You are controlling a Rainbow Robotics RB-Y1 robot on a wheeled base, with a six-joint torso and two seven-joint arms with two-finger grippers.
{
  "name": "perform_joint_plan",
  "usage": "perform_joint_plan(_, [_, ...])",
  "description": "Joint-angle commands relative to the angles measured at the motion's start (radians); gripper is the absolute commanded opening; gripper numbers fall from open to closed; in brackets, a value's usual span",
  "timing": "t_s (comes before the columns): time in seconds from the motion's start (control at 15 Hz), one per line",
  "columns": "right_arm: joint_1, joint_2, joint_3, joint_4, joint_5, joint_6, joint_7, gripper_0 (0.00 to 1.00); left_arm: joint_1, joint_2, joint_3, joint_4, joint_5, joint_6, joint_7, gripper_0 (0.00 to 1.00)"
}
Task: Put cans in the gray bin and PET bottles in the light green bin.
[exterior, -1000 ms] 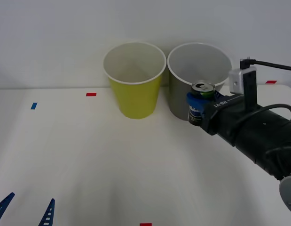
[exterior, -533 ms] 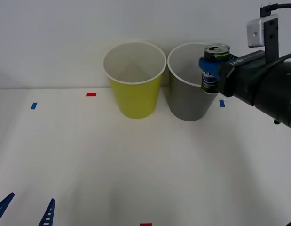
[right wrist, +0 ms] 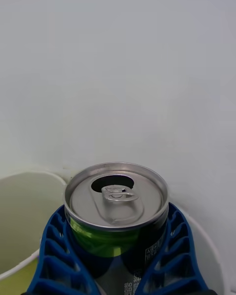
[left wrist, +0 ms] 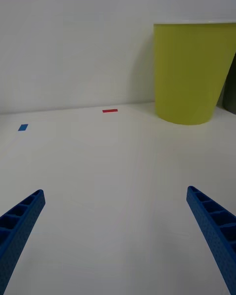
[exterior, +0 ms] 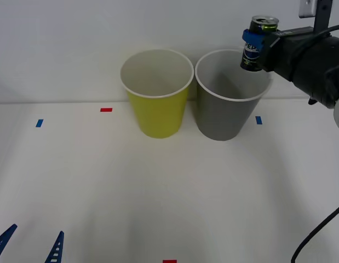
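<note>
Nearly done with this one: can [exterior: 257, 45] clamped upright in the right gripper [exterior: 253, 48], blue jaws tight around its sides, held up in the air above the far right part of the gray bin [exterior: 230, 109] rim. Not dropped in yet. Seen from the right wrist, silver top with its tab hole facing up, white bin rim curving just below it.

Still to do, most likely: slide a bit more over the open mouth, then let go. No bottles to be seen on the bench [exterior: 158, 186] (so nothing in sight for the green bin [exterior: 156, 107]).

Room to move: gray bin touching or almost touching the green bin on its left, so best not to drift that way. Wall close behind both bins. Plenty of bare bench in front.

Left gripper [exterior: 29, 246] low at the near left edge, jaws spread wide, holding nothing, well apart from the bins
</note>
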Motion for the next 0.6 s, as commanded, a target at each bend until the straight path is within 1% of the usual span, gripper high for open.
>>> perform_joint_plan(0.07, [-0.043, -0.026, 0.046, 0.121, 0.003, -0.158, 0.013, 0.06, 0.000, 0.000, 0.000, 0.000, 0.000, 0.000, 0.000, 1.00])
perform_joint_plan(0.2, [-0.043, -0.051, 0.101, 0.193, 0.011, -0.270, 0.016, 0.06, 0.000, 0.000, 0.000, 0.000, 0.000, 0.000, 0.000, 1.00])
perform_joint_plan(0.4, [-0.043, -0.074, 0.117, 0.227, 0.030, -0.311, 0.037, 0.06, 0.000, 0.000, 0.000, 0.000, 0.000, 0.000, 0.000, 1.00])
perform_joint_plan(0.6, [-0.044, -0.074, 0.146, 0.273, 0.040, -0.379, 0.040, 0.06, 0.000, 0.000, 0.000, 0.000, 0.000, 0.000, 0.000, 1.00])
